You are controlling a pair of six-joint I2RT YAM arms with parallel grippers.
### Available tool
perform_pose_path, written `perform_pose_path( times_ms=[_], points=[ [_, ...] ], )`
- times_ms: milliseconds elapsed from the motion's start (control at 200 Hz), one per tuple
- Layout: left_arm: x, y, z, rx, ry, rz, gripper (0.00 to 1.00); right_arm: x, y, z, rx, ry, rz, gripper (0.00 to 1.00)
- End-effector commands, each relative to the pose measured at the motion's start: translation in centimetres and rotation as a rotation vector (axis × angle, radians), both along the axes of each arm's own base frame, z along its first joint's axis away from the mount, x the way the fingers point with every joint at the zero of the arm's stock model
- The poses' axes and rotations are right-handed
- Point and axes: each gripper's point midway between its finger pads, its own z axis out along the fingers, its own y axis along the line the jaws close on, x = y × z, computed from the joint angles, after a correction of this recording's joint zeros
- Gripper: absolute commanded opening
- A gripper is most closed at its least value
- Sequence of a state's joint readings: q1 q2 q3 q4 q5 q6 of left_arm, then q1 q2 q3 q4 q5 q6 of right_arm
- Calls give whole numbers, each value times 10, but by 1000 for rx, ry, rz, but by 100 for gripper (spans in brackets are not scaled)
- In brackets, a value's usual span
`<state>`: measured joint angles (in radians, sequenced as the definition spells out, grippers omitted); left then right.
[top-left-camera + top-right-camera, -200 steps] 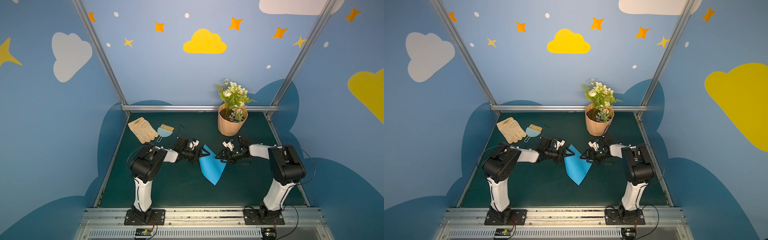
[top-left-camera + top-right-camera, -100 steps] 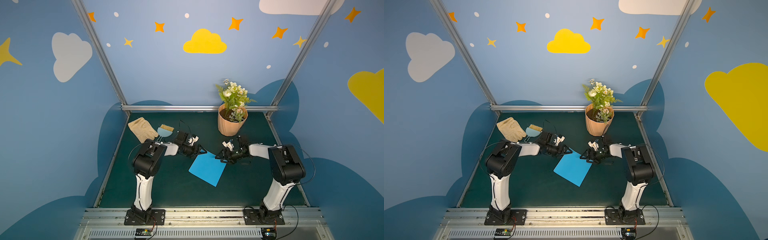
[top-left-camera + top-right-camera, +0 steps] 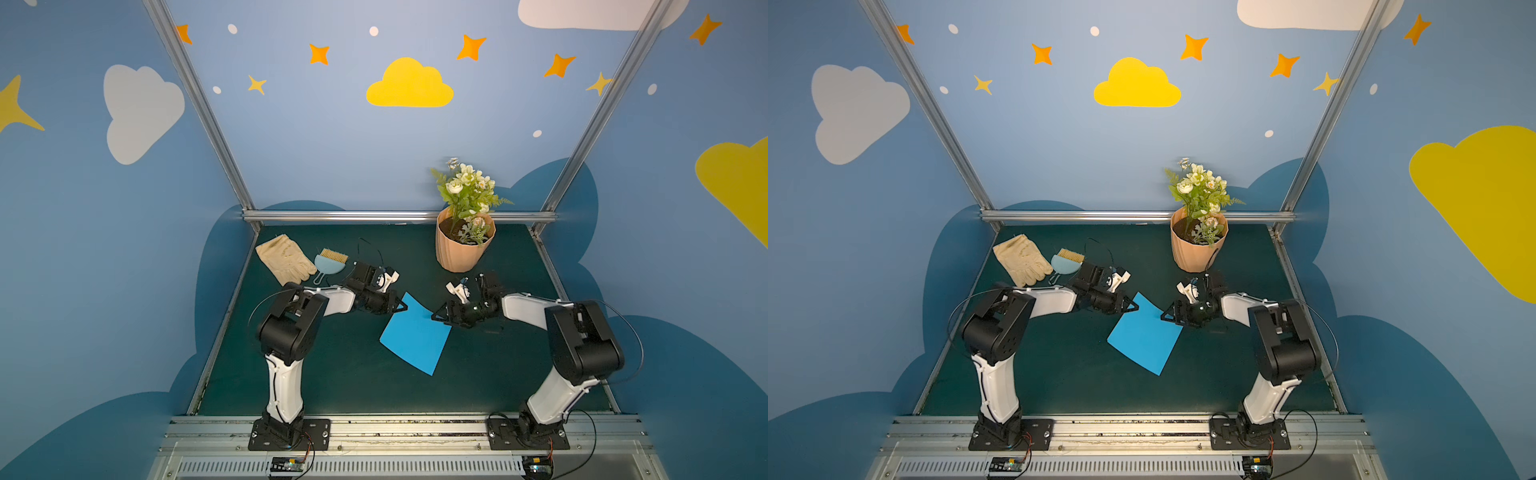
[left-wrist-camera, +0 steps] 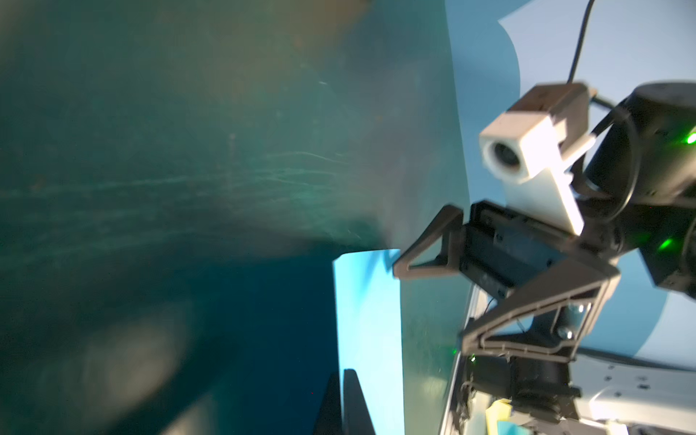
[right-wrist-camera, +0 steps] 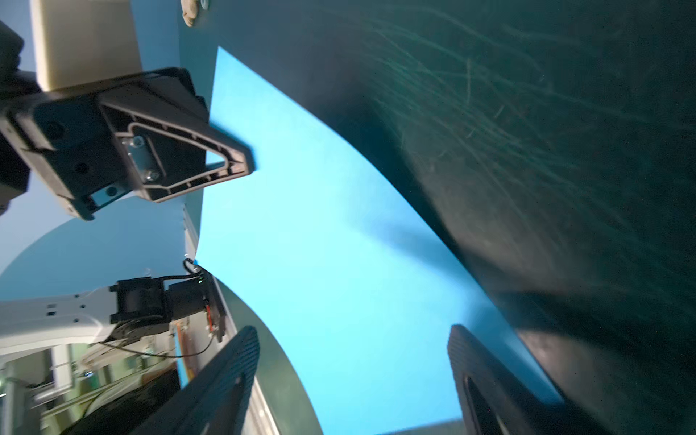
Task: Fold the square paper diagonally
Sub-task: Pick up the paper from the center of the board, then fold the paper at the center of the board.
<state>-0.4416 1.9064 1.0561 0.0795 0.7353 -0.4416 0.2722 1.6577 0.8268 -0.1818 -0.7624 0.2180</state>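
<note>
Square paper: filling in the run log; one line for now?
square paper: unfolded on table | left gripper: shut on its far corner | right gripper: open at its right corner

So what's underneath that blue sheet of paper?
Only the dark green table top shows around the blue paper. The sheet is opaque, so the patch directly beneath it is hidden; no bulge shows.

In both top views I see a beige work glove (image 3: pixel 285 264) left of centre, a light-blue dustpan (image 3: pixel 329 263) just beside it, and a flowerpot (image 3: pixel 464 249) right of centre, on the green mat (image 3: pixel 340 374).
</note>
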Motion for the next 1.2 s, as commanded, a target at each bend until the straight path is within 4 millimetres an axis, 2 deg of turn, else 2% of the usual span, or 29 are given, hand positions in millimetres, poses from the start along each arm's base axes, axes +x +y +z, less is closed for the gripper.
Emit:
perform_pose_path(
  times_ms=[0,175,275,446,556,671,771,866,956,1131,1197],
  points=[
    [-3,4,50,14,-146,-33,3,24,-8,57,-14,-358,-26,84],
    [-15,20,110,77,-140,13,3,22,-15,141,-13,-821,-39,86],
    [-20,33,144,117,-120,86,3,7,-11,175,-16,-1115,-16,86],
    [-28,44,208,38,-94,222,3,-19,2,227,-30,-1532,48,93],
    [-31,55,248,-34,-76,309,3,-33,10,250,-42,-1728,96,95],
    [-31,78,291,-134,-38,471,3,-46,15,279,-55,-1941,119,97],
    [-32,101,326,-239,-30,633,3,-51,15,305,-45,-2049,78,97],
    [-33,118,352,-367,12,761,3,-60,18,324,-44,-2155,64,97],
    [-32,120,373,-502,70,805,3,-67,20,335,-57,-2220,69,97],
    [-35,106,405,-624,186,760,3,-76,29,347,-49,-2310,132,97],
    [-41,102,429,-634,172,729,3,-76,31,351,-45,-2332,133,97]
  ],
)
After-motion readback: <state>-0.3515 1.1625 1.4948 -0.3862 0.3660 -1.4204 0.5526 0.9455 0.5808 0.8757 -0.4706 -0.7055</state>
